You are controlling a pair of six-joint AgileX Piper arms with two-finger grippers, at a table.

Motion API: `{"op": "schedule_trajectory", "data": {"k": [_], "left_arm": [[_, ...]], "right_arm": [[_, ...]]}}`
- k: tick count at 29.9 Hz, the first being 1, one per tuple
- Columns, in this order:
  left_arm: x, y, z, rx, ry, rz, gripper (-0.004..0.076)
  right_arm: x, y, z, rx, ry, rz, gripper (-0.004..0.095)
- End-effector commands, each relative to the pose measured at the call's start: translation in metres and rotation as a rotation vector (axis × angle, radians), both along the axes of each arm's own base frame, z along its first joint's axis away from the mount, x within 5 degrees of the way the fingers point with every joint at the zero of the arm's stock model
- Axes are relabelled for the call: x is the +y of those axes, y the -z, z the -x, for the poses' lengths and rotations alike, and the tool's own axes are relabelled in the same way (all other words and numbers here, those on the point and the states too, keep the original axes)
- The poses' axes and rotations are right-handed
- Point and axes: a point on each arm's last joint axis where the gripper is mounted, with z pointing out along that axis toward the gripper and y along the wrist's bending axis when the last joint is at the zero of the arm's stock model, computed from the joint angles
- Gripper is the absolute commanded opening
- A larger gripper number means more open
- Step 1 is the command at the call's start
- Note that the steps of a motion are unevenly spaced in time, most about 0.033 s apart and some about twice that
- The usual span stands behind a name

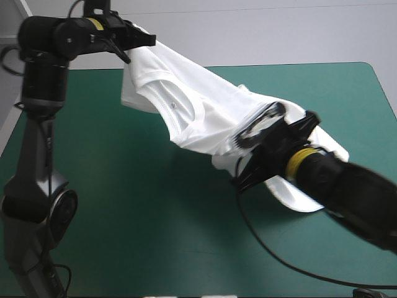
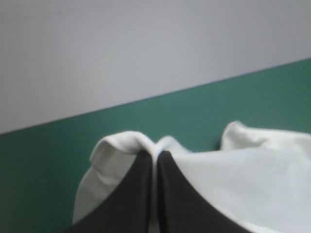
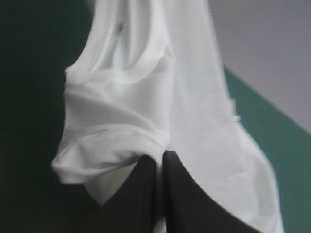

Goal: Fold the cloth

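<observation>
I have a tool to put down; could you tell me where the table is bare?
Bare: the table's near middle, between T-shirt and near edge, and its far right corner. Crowded: the diagonal between left gripper and right gripper.

The white short-sleeved cloth T-shirt hangs above the teal-green table cover; one end sits between the fingers of the left gripper, near the far left edge. The other end sits between the fingers of the right gripper; a fold hangs under that gripper.
</observation>
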Motion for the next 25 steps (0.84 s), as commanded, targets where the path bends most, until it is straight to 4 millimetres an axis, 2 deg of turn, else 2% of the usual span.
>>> {"op": "schedule_trajectory", "data": {"k": [1,5,9,14,17,20,25], "left_arm": [[0.024,-0.076,0.08,-0.293,-0.037,0.102,-0.001],[0.043,-0.114,0.137,-0.481,-0.057,0.156,-0.001],[0.06,-0.143,0.195,-0.663,-0.059,0.212,-0.001],[0.076,-0.16,0.241,-0.802,-0.086,0.238,-0.001],[0.082,-0.162,0.25,-0.827,-0.125,0.214,-0.001],[0.087,-0.16,0.25,-0.817,-0.173,0.163,-0.001],[0.081,-0.151,0.227,-0.74,-0.168,0.086,-0.001]], "right_arm": [[-0.058,-0.075,0.02,-0.219,0.039,-0.195,-0.0005],[-0.097,-0.122,0.037,-0.354,0.042,-0.288,-0.0005],[-0.127,-0.155,0.053,-0.495,0.026,-0.377,-0.0004],[-0.148,-0.181,0.068,-0.658,-0.011,-0.5,-0.0004],[-0.153,-0.191,0.075,-0.741,-0.04,-0.563,-0.0004],[-0.155,-0.195,0.078,-0.772,-0.051,-0.584,-0.0004],[-0.143,-0.19,0.067,-0.726,-0.009,-0.523,-0.0004]]}}
